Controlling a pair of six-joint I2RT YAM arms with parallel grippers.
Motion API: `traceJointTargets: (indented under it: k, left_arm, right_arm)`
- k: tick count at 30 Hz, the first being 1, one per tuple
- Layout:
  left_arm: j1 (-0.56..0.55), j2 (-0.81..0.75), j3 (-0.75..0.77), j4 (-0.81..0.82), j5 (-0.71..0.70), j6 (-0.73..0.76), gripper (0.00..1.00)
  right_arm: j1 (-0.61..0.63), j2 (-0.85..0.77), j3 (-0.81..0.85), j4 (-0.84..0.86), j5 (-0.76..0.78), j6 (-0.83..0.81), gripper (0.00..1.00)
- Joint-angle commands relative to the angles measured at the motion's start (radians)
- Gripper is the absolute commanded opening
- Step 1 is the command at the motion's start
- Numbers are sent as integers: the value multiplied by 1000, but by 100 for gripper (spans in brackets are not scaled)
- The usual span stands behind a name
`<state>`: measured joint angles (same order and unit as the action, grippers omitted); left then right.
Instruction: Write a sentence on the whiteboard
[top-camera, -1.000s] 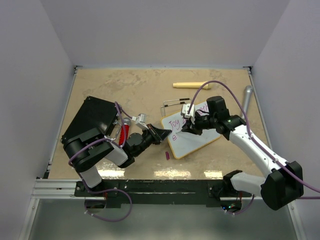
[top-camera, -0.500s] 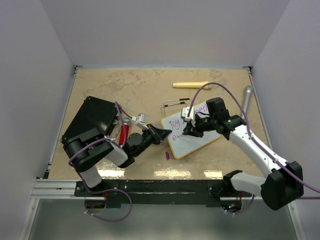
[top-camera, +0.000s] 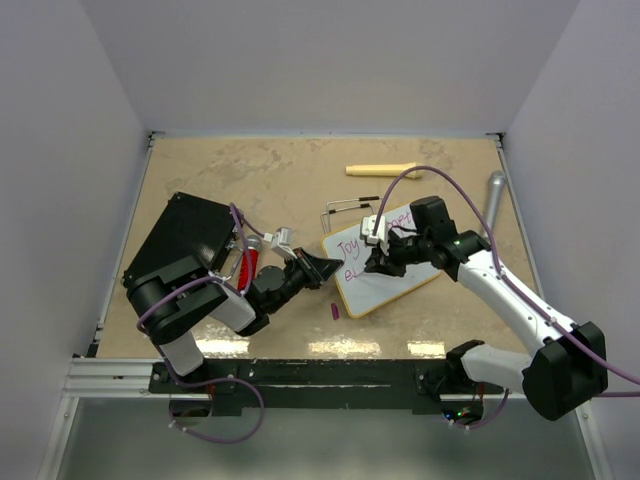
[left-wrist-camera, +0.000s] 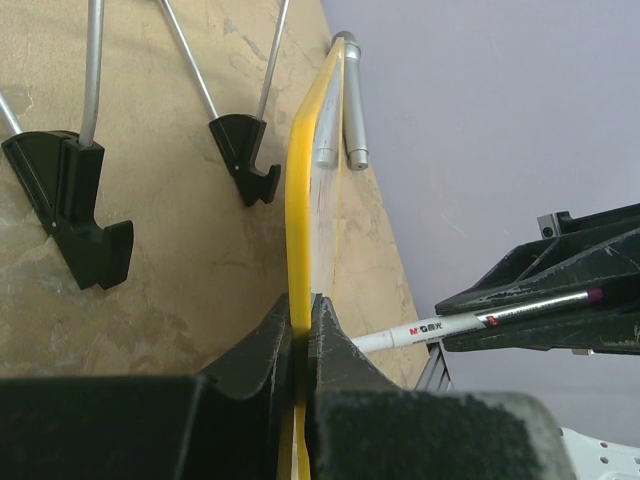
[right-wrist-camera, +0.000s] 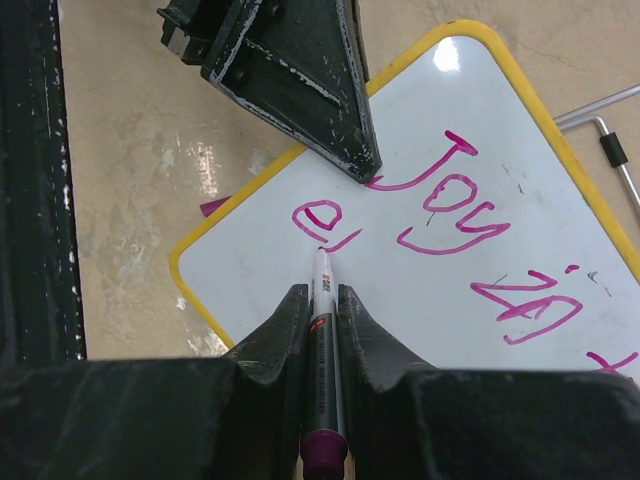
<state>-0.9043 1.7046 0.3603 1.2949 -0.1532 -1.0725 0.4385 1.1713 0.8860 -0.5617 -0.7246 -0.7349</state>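
Observation:
The whiteboard (top-camera: 400, 278) lies tilted on the table, its yellow rim (left-wrist-camera: 305, 190) pinched at the left edge by my shut left gripper (left-wrist-camera: 302, 305) (top-camera: 335, 267). The sentence (right-wrist-camera: 445, 200) in pink marker reads "Joy in" with more to the right, and below it an "e" (right-wrist-camera: 322, 217). My right gripper (right-wrist-camera: 320, 292) (top-camera: 378, 262) is shut on a white marker (right-wrist-camera: 322, 300) with a magenta end. The marker tip touches the board just right of the "e". The marker (left-wrist-camera: 470, 322) also shows in the left wrist view.
A black flat case (top-camera: 185, 235) lies at the left, a red item (top-camera: 248, 265) beside it. A pale yellow stick (top-camera: 380, 170) and a grey cylinder (top-camera: 495, 195) lie at the back right. Wire legs with black feet (left-wrist-camera: 245, 155) sit behind the board; a magenta cap (top-camera: 334, 311) lies in front.
My right gripper with the marker has shifted slightly along the second line by the "e". The left gripper and the board have stayed put.

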Motion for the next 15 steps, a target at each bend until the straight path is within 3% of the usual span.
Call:
traceJointTargets:
  k: [1, 15]
  left_arm:
    - [1, -5, -12, 81, 3, 60, 0]
    - [1, -6, -21, 89, 0, 57, 0]
  right_arm:
    - [5, -16, 16, 89, 47, 55, 0]
    - [-3, -28, -1, 135, 125, 111, 0]
